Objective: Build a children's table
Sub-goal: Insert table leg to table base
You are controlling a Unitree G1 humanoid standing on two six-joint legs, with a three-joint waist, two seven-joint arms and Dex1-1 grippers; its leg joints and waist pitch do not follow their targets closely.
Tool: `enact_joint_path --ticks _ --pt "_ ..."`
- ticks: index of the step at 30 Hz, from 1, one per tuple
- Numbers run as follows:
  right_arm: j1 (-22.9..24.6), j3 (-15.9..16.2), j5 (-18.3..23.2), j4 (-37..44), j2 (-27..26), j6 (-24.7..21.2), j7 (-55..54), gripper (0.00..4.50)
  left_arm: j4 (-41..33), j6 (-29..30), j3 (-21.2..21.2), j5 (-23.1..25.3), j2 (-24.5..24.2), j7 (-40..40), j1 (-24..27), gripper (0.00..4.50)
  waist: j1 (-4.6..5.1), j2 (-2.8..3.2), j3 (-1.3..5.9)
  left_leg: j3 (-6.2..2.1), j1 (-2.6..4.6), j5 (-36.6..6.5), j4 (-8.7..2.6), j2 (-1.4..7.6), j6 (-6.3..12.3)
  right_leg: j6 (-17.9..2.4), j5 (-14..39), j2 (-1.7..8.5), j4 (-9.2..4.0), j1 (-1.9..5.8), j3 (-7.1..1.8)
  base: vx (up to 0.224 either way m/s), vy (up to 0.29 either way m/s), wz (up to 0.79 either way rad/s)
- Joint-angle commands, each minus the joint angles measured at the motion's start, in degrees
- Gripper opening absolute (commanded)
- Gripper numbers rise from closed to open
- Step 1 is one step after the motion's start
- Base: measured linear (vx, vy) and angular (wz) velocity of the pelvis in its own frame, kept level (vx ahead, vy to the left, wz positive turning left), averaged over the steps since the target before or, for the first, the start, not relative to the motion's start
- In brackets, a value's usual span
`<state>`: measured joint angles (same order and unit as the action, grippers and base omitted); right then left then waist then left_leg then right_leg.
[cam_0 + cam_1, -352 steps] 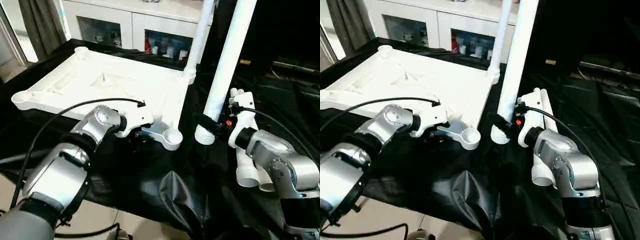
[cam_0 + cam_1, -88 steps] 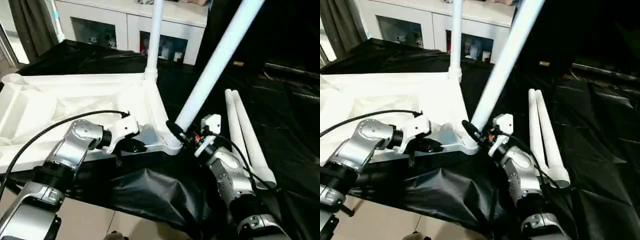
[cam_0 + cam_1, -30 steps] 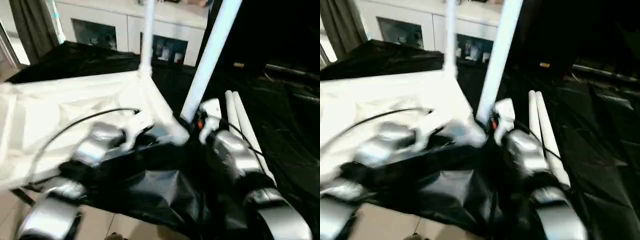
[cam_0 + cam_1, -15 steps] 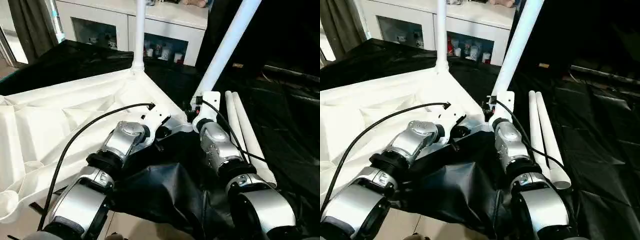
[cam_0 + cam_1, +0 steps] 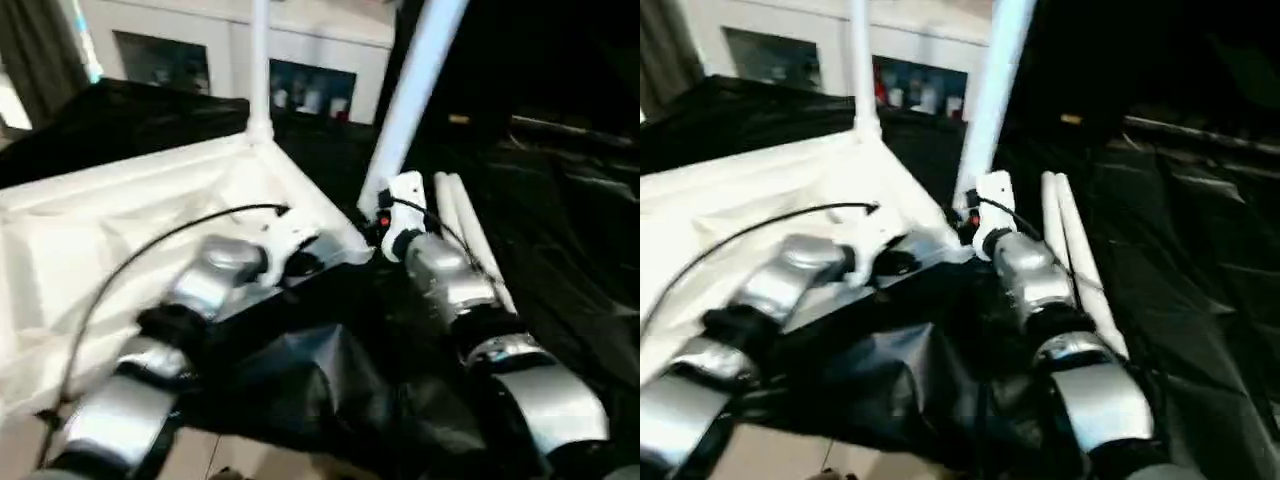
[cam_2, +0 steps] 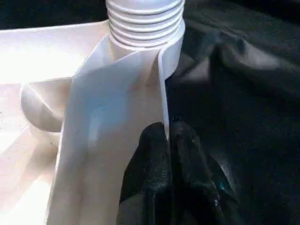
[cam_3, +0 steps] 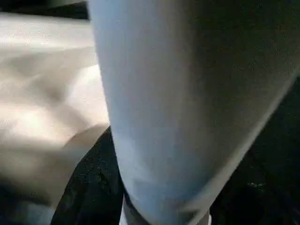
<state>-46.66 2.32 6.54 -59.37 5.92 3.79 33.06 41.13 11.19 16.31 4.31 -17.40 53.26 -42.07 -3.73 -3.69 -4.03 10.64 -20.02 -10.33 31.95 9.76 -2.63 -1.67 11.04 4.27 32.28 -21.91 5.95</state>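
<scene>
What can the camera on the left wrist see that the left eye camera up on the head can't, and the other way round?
Left wrist view only: the left gripper shut, pinching the table top's thin edge, and the ribbed threads at the leg's foot. Left eye view only: a second leg already upright at the far corner, two spare legs lying on the black cloth. Both: the white table top.

Two silver forearms reaching forward from the near edge and converging toward the middle, wrists angled toward each other. Left gripper (image 6: 169, 136) with both black fingers (image 6: 152, 159) pressed together, pinching the thin white edge of the tabletop (image 6: 117, 108) near its corner, a black cable arching back over the left wrist. Right gripper (image 5: 380, 222) at the base of a leaning white leg (image 5: 415, 85), fingers closed around it, white wrist housing upright just behind.
</scene>
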Motion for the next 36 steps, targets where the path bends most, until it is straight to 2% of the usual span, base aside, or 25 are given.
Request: enact_joint_path --ticks 1,2,3,4,5,6,7,8,10,13,16,17,19,21,25,27,28,29,31,33,35,36 --pt "5.9 6.4 -2.8 -3.8 0.7 -7.0 13.5 1.89 -5.0 -4.3 2.4 -1.7 -1.3 8.8 0.6 0.00 -0.15 0.99 2.49 -2.16 0.05 -19.1 -4.83 4.87 0.68 -10.1 17.3 6.51 -3.78 1.55 -4.62 0.063 -0.026 0.00" --pt "6.8 7.7 -3.1 -2.6 2.2 -7.3 18.8 1.89 -6.3 -5.0 2.5 -2.5 -2.5 11.6 1.4 0.00 -0.17 0.90 2.43 -2.02 0.07 -18.5 -4.76 4.89 1.28 -10.7 16.8 6.34 -3.66 1.62 -4.64 0.070 -0.033 0.00" --pt "7.0 7.9 -3.1 -2.4 2.4 -7.3 19.5 1.89 -6.5 -5.1 2.6 -2.6 -2.7 11.9 1.5 0.00 -0.39 0.92 2.56 -1.90 0.31 -18.0 -4.51 4.86 1.42 -10.8 16.2 6.44 -3.57 1.48 -4.72 0.094 -0.045 0.09" --pt "8.6 9.6 -3.8 -0.7 4.7 -7.2 26.7 1.89 -8.4 -5.9 2.7 -3.5 -4.3 15.3 2.5 0.00 -0.64 0.79 2.78 -1.47 0.91 -15.9 -4.12 4.84 1.95 -12.3 12.9 6.24 -3.15 1.31 -4.85 0.094 -0.045 0.09" --pt "9.3 10.5 -4.1 -0.1 5.8 -7.2 29.4 1.89 -9.2 -6.0 2.8 -3.7 -5.0 16.5 2.9 0.00 -0.86 0.80 3.02 -1.16 0.60 -11.7 -3.90 4.98 2.76 -14.1 6.3 5.91 -2.10 2.00 -4.69 0.116 -0.046 0.11" --pt "9.9 11.3 -4.2 0.8 6.9 -7.5 32.3 1.89 -10.4 -5.8 3.0 -4.1 -5.9 17.9 3.4 0.00 -0.90 0.73 3.04 -1.04 0.22 -9.5 -3.80 4.86 3.35 -14.8 3.0 5.63 -1.52 2.29 -4.56 0.076 -0.032 0.00" --pt "10.5 11.9 -4.1 1.5 7.8 -7.9 34.6 1.89 -11.5 -5.6 3.2 -4.6 -6.8 19.4 4.0 0.00 -1.16 0.71 3.33 -1.02 0.19 -6.0 -3.59 5.01 4.58 -15.6 -1.8 5.63 -0.88 2.55 -4.35 0.076 -0.032 0.00" --pt "11.0 12.2 -3.8 2.3 8.6 -8.3 36.9 1.89 -13.0 -5.5 3.4 -5.4 -7.8 21.4 4.6 0.00 -1.41 0.55 3.39 -0.81 0.35 -3.6 -3.15 4.89 5.84 -16.5 -5.4 5.57 -0.43 2.49 -4.34 0.057 -0.021 -0.01" --pt "11.6 12.5 -3.3 3.3 9.5 -8.9 39.4 1.89 -14.3 -5.1 3.5 -6.1 -8.8 23.2 5.2 0.00 -1.61 0.47 3.22 -0.76 0.24 -2.3 -2.90 4.72 7.06 -17.1 -7.0 5.71 -0.21 2.54 -4.44 0.070 -0.017 0.02" --pt "12.5 13.1 -3.0 5.0 10.4 -9.4 42.2 1.89 -15.1 -4.8 3.5 -6.5 -9.8 24.6 5.5 0.00 -1.70 0.70 3.27 -0.93 0.57 -3.3 -2.97 4.95 6.38 -17.0 -3.2 5.69 -0.29 2.58 -4.32 0.017 -0.005 0.01" --pt "13.8 13.8 -3.1 7.4 11.0 -9.6 44.7 1.89 -15.3 -5.1 3.3 -6.4 -10.4 25.8 5.6 0.00 -1.83 0.72 2.97 -0.98 0.85 -6.9 -3.35 5.03 4.28 -15.9 3.0 5.66 -1.00 2.53 -4.43 0.000 0.000 0.00" --pt "14.2 13.7 -3.3 8.1 11.0 -9.4 44.9 1.89 -15.4 -5.2 3.2 -6.3 -10.5 26.0 5.7 0.00 -1.83 0.91 2.77 -1.05 0.98 -9.1 -3.61 5.12 3.13 -15.5 6.1 5.74 -1.34 2.37 -4.50 0.000 0.000 0.00" --pt "14.7 13.1 -2.8 9.4 10.7 -10.2 44.6 1.89 -15.7 -5.0 3.3 -6.4 -10.7 25.7 5.7 0.00 -1.91 0.87 2.62 -1.15 1.17 -11.6 -3.90 5.13 1.70 -14.2 11.0 5.80 -1.87 2.36 -4.63 0.000 0.000 0.00" --pt "14.8 12.3 -2.5 9.7 10.0 -10.1 42.9 1.89 -15.3 -5.0 3.3 -5.9 -10.5 24.5 5.5 0.00 -1.85 0.88 2.65 -1.23 1.25 -12.6 -4.02 5.15 0.81 -13.6 13.1 5.82 -2.01 2.22 -4.72 0.000 0.000 0.00" --pt "14.2 10.4 -3.0 8.1 8.3 -7.7 35.7 1.89 -13.0 -5.4 2.9 -4.1 -9.5 20.6 4.4 0.00 -1.64 0.76 2.56 -1.32 1.06 -12.8 -4.08 4.92 0.32 -12.9 14.4 5.86 -2.23 2.18 -4.85 0.000 0.000 0.00" --pt "13.3 8.2 -3.3 6.1 7.0 -6.3 28.6 1.89 -11.8 -5.0 2.3 -3.8 -8.7 18.8 3.9 0.00 -1.44 0.78 2.26 -1.49 1.28 -14.8 -4.24 4.85 -0.22 -11.7 19.5 6.11 -2.88 1.82 -4.94 0.000 0.000 0.00" --pt "12.9 7.1 -3.1 5.2 6.3 -6.3 25.4 1.89 -11.6 -4.7 2.1 -3.8 -8.4 18.2 3.7 0.00 -1.34 0.77 2.12 -1.58 1.50 -16.5 -4.22 4.72 -0.65 -10.7 23.9 6.29 -3.42 1.59 -5.03 0.000 0.000 0.00" --pt "12.4 5.9 -2.9 4.4 5.6 -6.8 21.6 1.89 -11.3 -4.3 1.9 -3.8 -8.0 17.4 3.5 0.00 -1.03 0.68 2.02 -1.97 1.29 -17.1 -4.49 4.70 -1.40 -9.5 27.4 6.28 -3.53 1.70 -4.93 0.000 0.000 0.00" --pt "11.5 3.9 -2.4 3.0 4.6 -8.1 15.6 1.89 -10.8 -3.0 1.4 -3.9 -7.2 15.9 3.0 0.00 -0.73 0.73 2.10 -2.43 0.94 -18.1 -4.76 4.83 -2.17 -8.0 30.1 6.39 -3.64 1.91 -4.71 0.000 0.000 0.00" --pt "10.4 1.8 -1.3 1.2 3.1 -9.8 9.1 1.89 -9.9 -1.0 1.0 -3.3 -6.0 13.1 2.1 0.00 -0.47 0.87 2.23 -2.52 1.21 -19.0 -4.84 4.92 -2.68 -7.8 29.4 6.27 -3.70 1.65 -4.72 0.000 0.000 0.00" --pt "9.1 -0.5 0.0 -0.8 1.3 -11.6 1.2 1.89 -8.4 1.0 1.0 -1.7 -4.3 8.9 0.9 0.00 -0.22 0.83 2.38 -2.28 1.56 -18.8 -4.74 4.86 -3.16 -8.9 25.9 6.10 -3.53 1.40 -4.90 0.000 0.000 0.00" --pt "8.4 -1.6 0.7 -1.8 0.3 -12.3 -2.8 1.89 -7.7 2.4 1.0 -0.8 -3.2 6.1 0.3 0.00 -0.26 1.02 2.48 -2.26 1.56 -18.2 -4.67 4.82 -3.15 -9.4 24.2 6.12 -3.38 1.41 -4.95 0.000 0.000 0.00"
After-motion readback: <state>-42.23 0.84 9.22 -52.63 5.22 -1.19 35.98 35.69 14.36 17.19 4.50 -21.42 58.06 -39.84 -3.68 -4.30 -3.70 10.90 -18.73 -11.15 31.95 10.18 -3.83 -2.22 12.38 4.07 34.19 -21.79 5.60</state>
